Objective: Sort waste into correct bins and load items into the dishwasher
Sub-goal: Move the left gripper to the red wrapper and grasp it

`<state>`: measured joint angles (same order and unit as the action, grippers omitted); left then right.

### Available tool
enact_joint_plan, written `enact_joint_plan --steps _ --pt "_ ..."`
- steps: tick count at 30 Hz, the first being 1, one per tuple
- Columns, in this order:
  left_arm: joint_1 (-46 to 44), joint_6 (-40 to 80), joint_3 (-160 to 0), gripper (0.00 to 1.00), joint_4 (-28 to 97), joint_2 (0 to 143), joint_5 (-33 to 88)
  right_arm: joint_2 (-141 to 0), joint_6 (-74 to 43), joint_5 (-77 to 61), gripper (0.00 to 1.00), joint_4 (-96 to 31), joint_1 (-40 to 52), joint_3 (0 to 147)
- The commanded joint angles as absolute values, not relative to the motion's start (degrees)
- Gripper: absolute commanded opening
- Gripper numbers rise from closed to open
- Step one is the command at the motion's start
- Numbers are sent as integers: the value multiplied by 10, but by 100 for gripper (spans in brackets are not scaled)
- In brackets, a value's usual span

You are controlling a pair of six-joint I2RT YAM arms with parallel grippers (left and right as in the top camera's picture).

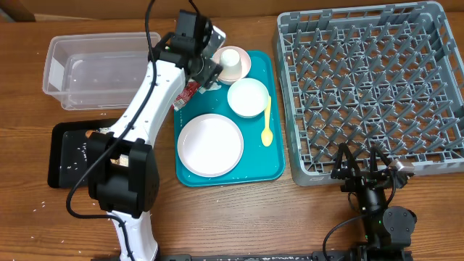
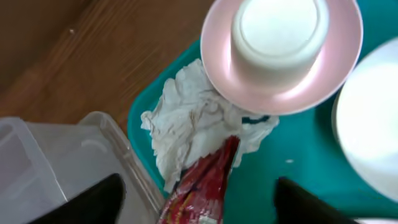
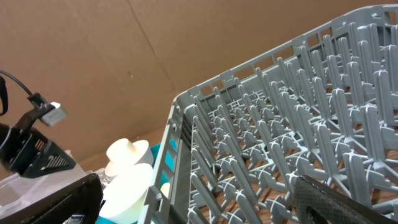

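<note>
The left hand [image 2: 199,183] hung over the far left corner of the teal tray [image 2: 298,149]. Its two dark fingers [image 2: 93,202] were spread wide to either side of the red wrapper [image 2: 202,186] and gripped nothing. Only the finger ends showed at the bottom of the wrist view, and whether they touched the wrapper could not be told. The frame edge cut off the wrapper's lower end. The wrapper lay over the crumpled white napkin [image 2: 183,121], whose far edge was tucked under the pink dish [image 2: 339,59]. A white cup [image 2: 280,31] sat upside down on that dish. The white bowl [image 2: 373,130] was cut off at the right, and a corner of the clear tub [image 2: 56,168] showed at the lower left, just beside the tray.

From overhead, the left arm [image 1: 148,94] hid nearly all of the napkin and part of the black tray [image 1: 58,170], where white grains [image 1: 76,154] lay scattered. A small orange-brown bit at that tray's far edge was too small to name. The round plate [image 1: 210,145] and yellow spoon [image 1: 267,123] lay on the teal tray. The right hand [image 1: 359,165] hovered at the near edge of the grey dish rack [image 1: 370,87], fingers wide apart and empty. The rack's right side ran out of frame. Everything sat on the wooden tabletop [image 1: 22,109].
</note>
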<state>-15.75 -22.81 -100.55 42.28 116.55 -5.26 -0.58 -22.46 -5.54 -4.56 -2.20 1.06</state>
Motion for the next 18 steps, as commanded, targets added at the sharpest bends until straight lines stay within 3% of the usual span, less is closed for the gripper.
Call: enact_joint_plan --steps 1,3,8,18 --pt "-161 -288 -1013 73 450 1169 -74 -2 -226 -52 100 -43 -22 5" --pt "-161 -288 -1011 80 459 1169 -75 -2 -226 -52 100 -43 -22 5" --pt "-152 -311 -985 87 465 1169 -77 -2 -226 -52 100 -43 -22 5" --pt "-137 -318 -947 86 434 1170 -79 -2 -226 -52 100 -43 -22 5"
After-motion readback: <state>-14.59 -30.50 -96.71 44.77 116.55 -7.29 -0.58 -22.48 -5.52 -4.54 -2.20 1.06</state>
